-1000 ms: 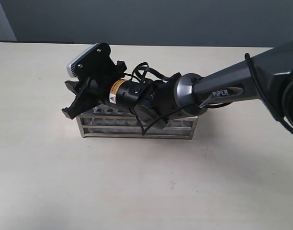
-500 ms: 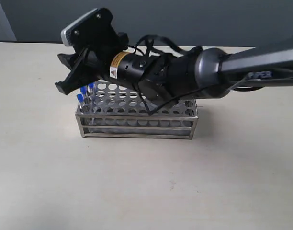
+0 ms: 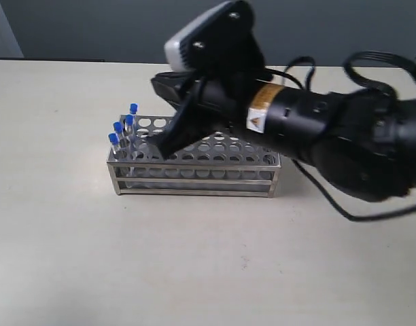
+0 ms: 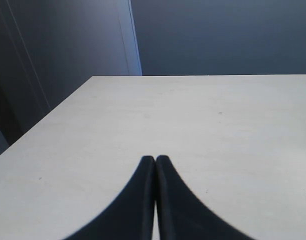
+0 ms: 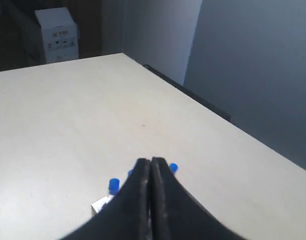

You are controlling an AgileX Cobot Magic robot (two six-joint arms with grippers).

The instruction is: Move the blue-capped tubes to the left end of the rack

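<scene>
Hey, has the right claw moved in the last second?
Yes. The right claw has swung rightward, off the left end of the long stainless-steel test-tube rack, uncovering the blue-capped tubes standing there.

A lab bench set up for robot trials: a stainless-steel test-tube rack [image 3: 194,178] stands on a bare beige table [image 3: 58,258], with blue-capped tubes [image 3: 117,126] clustered at its nine o'clock end in the exterior view. A black robot arm [image 3: 330,129] bearing a warning label reaches in from three o'clock. A plain grey-blue wall [image 3: 92,27] lies beyond at twelve, and the right wrist view shows a white cardboard box [image 5: 55,32] past the table's edge
</scene>
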